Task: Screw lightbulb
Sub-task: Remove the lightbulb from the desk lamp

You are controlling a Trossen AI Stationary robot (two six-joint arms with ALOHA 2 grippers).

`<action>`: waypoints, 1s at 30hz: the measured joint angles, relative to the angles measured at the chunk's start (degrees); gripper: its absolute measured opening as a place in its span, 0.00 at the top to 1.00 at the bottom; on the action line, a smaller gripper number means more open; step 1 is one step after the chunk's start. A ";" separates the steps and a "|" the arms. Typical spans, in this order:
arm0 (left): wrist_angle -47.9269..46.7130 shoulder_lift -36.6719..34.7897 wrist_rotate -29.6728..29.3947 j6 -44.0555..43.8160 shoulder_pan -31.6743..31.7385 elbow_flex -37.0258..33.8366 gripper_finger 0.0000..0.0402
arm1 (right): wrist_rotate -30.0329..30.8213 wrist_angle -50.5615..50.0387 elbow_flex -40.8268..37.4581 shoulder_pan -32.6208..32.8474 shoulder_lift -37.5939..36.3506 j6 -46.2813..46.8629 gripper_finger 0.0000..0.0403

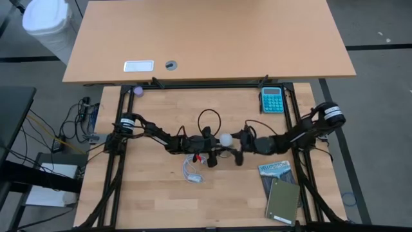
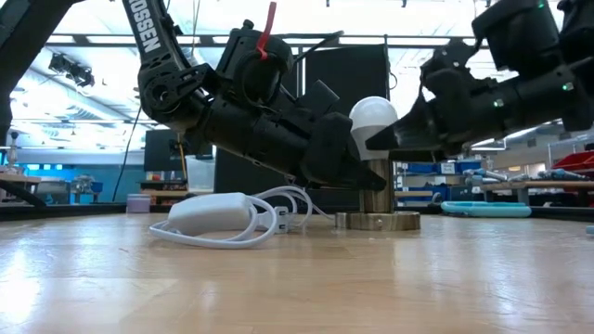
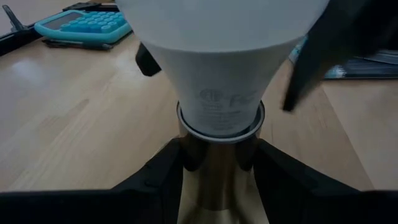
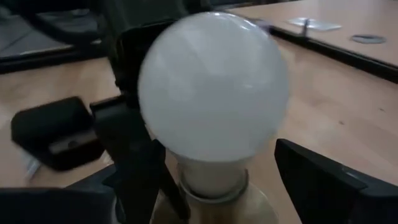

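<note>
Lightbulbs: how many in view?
1. The lightbulb stands upright in the socket at the table's middle, between the left gripper and right gripper. No others visible.

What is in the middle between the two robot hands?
The lightbulb sits between the left gripper and the right gripper, as the high view shows. In the low view it stands upright in the metal socket.

The lightbulb [image 1: 225, 139] stands upright in the socket [image 2: 378, 219] at mid-table, between the left gripper [image 1: 212, 147] and right gripper [image 1: 239, 143].
</note>
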 joint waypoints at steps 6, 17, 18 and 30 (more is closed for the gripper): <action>-0.09 0.00 -0.58 -0.83 0.00 0.00 0.58 | 14.20 -0.09 5.72 4.35 6.98 5.24 0.25; -0.15 -0.02 -1.52 -1.62 -0.02 0.00 0.58 | 34.34 0.23 12.77 11.79 17.03 8.60 0.28; -0.15 -0.02 -1.61 -1.64 -0.02 0.00 0.58 | 36.21 0.24 13.05 12.50 17.45 8.60 0.29; -0.19 -0.07 -1.99 -2.11 0.00 -0.04 0.58 | 41.97 2.84 16.50 12.54 22.76 11.50 0.42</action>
